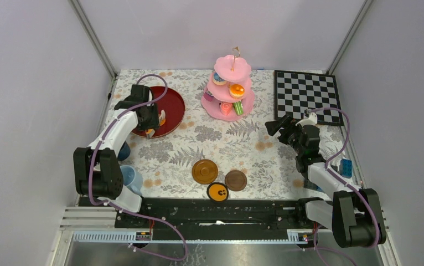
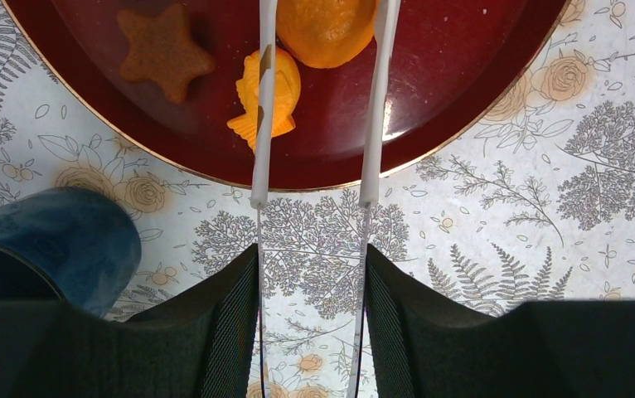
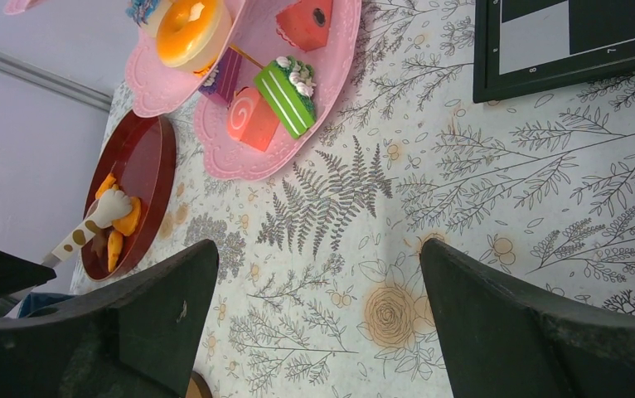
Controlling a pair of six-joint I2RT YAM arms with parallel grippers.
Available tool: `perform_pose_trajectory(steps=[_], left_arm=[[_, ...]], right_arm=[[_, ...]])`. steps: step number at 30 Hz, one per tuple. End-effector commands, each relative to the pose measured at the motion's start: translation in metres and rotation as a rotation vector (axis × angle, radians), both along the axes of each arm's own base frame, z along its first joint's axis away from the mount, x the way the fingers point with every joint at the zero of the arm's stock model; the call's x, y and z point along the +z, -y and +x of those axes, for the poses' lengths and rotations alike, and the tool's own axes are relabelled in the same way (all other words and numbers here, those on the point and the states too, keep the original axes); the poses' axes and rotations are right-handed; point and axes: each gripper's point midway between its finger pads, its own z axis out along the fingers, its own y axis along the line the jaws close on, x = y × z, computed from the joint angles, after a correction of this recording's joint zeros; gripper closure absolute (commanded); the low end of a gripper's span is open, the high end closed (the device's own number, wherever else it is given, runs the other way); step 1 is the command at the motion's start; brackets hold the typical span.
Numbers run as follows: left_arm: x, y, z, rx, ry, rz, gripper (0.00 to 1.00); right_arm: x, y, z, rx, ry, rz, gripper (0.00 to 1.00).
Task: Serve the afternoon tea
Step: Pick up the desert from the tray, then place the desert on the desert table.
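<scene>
My left gripper (image 2: 312, 257) is shut on a pair of white tongs (image 2: 262, 124), over the dark red tray's near rim (image 2: 430, 99). The tong arms stand apart on either side of a round orange pastry (image 2: 327, 29); the left arm crosses a fish-shaped orange pastry (image 2: 285, 83). A brown star biscuit (image 2: 162, 51) lies to the left on the tray. The pink three-tier cake stand (image 1: 229, 88) holds several pastries, among them a green slice (image 3: 285, 95). My right gripper (image 3: 318, 257) hovers open and empty over the cloth right of the stand.
A dark-blue cup (image 2: 57, 240) stands beside my left arm and a light-blue cup (image 1: 131, 178) nearer its base. Two brown saucers (image 1: 205, 171) (image 1: 236, 180) and an orange face disc (image 1: 218, 192) sit front centre. The chessboard (image 1: 306, 91) lies back right and a blue block (image 1: 346, 167) at the right edge.
</scene>
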Motion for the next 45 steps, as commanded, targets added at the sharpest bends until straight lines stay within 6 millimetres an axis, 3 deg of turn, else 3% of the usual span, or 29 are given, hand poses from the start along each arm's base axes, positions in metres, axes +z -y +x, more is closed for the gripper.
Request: perform_pose_trajectory(steps=[1, 9, 13, 21, 27, 31, 36, 40, 45], left_arm=[[0.001, -0.001, 0.002, -0.010, 0.010, 0.019, 0.51], [-0.004, 0.002, 0.002, -0.009, -0.006, 0.006, 0.53], [0.003, 0.004, 0.005, -0.007, 0.012, 0.001, 0.65], [0.039, 0.009, 0.013, 0.007, 0.115, -0.025, 0.84], [0.074, 0.019, 0.019, -0.004, 0.213, -0.059, 0.85], [0.103, 0.055, 0.026, -0.067, 0.305, -0.163, 0.84], [0.131, 0.121, 0.035, -0.147, 0.410, -0.349, 0.81], [0.142, 0.167, 0.043, -0.184, 0.455, -0.466, 0.81], [0.141, 0.208, 0.055, -0.226, 0.466, -0.535, 0.81]], right_arm=[[0.011, -0.001, 0.004, 0.006, 0.048, 0.011, 0.02], [0.012, -0.001, 0.004, 0.009, 0.051, 0.015, 0.02], [0.013, -0.001, 0.003, 0.008, 0.055, 0.015, 0.02], [0.013, -0.001, 0.003, 0.006, 0.052, 0.017, 0.02], [0.014, 0.000, 0.003, 0.004, 0.054, 0.015, 0.02], [0.014, 0.000, 0.003, 0.003, 0.055, 0.015, 0.02], [0.013, 0.000, 0.003, 0.000, 0.053, 0.014, 0.02], [0.013, 0.001, 0.002, -0.002, 0.052, 0.010, 0.02], [0.013, 0.001, 0.002, -0.004, 0.051, 0.008, 0.02]])
